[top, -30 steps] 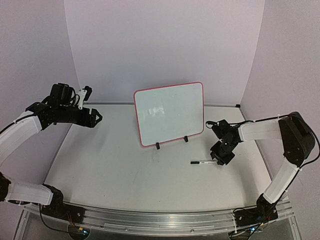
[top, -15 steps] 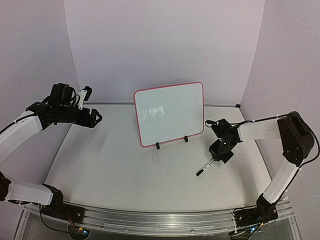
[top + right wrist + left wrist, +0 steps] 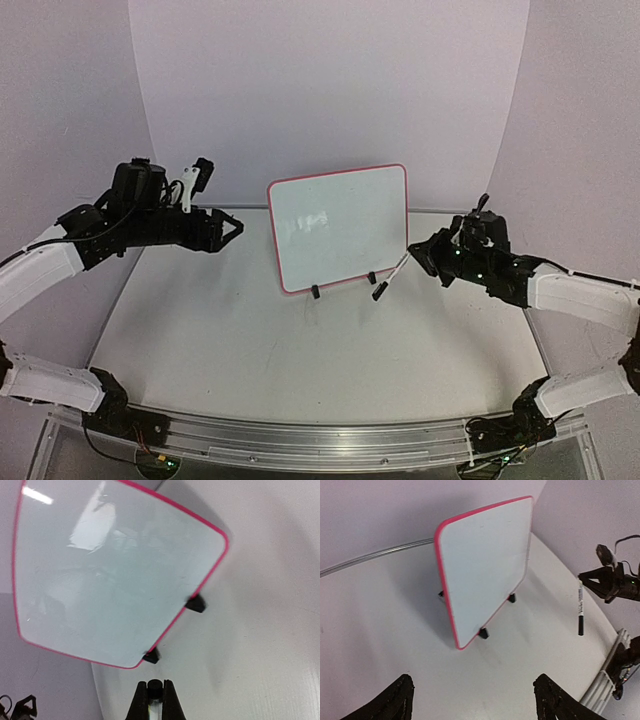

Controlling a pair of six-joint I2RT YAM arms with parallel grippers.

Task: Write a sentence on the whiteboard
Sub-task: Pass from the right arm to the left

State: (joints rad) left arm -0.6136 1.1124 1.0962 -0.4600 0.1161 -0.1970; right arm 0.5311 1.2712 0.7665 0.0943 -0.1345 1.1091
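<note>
Red-framed board (image 3: 340,228) stands unmarked on desk (image 3: 250,330). Right jaws pinch pen (image 3: 390,275); left jaws spread, well apart. Unbraced board may tip under pressure; pen possibly capped.

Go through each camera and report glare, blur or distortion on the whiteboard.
Top external: whiteboard sharp, with a faint pale reflection near its centre. Left wrist: no glare, board face evenly lit, soft shadow on the table beside it, marker crisp. Right wrist: bright glare patches toward the board's upper left, whole picture slightly soft.
</note>
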